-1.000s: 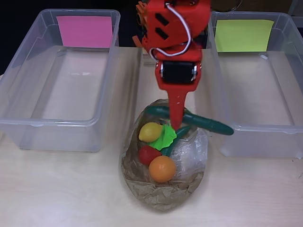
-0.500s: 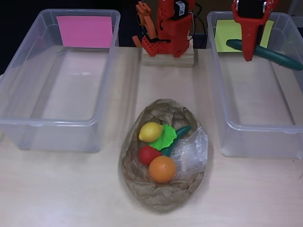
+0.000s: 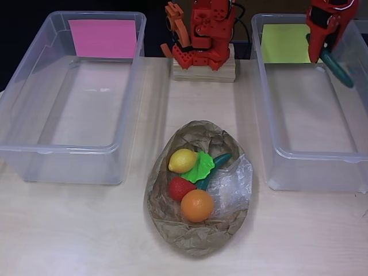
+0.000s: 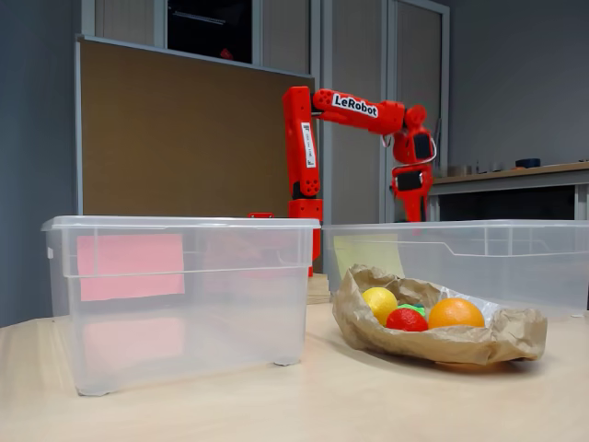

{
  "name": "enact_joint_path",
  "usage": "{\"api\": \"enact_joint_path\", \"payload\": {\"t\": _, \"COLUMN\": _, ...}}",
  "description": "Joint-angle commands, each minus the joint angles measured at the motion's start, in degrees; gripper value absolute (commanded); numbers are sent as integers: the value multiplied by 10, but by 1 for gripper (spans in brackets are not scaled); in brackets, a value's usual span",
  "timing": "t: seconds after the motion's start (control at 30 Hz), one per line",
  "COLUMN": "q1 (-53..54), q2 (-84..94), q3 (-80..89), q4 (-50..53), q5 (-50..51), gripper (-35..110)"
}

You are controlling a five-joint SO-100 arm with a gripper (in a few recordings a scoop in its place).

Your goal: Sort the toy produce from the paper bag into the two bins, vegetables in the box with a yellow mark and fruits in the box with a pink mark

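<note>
"LeRobot" in black letters on the red arm's (image 4: 354, 106) upper link, fixed view. A small white label runs down the arm's upright link (image 4: 303, 145), too small to read. Pink mark (image 3: 103, 38) and yellow mark (image 3: 286, 43) carry no writing.

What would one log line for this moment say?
red pincer: holding long green toy vegetable | over clear yellow-marked bin | pink-marked bin: empty

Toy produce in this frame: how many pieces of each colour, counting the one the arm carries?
Yellow: 1, the lemon
Red: 1
Orange: 1
Green: 3, the leaf, a dark piece beneath it, and the one in the gripper
Total: 6
</note>
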Motion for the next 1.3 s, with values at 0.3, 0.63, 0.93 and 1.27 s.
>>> {"api": "enact_joint_path", "payload": {"t": 0.3, "q1": -40, "q2": -20, "q3": 118, "q4": -136, "q5": 84, "gripper": 36}}
{"api": "enact_joint_path", "payload": {"t": 0.63, "q1": 18, "q2": -17, "q3": 2, "q4": -49, "q5": -134, "gripper": 46}}
{"api": "enact_joint_path", "payload": {"t": 0.93, "q1": 157, "q2": -35, "q3": -215, "q4": 17, "q5": -598, "gripper": 54}}
{"api": "enact_joint_path", "payload": {"t": 1.27, "q1": 389, "q2": -48, "q3": -313, "q4": -37, "q5": -1086, "gripper": 49}}
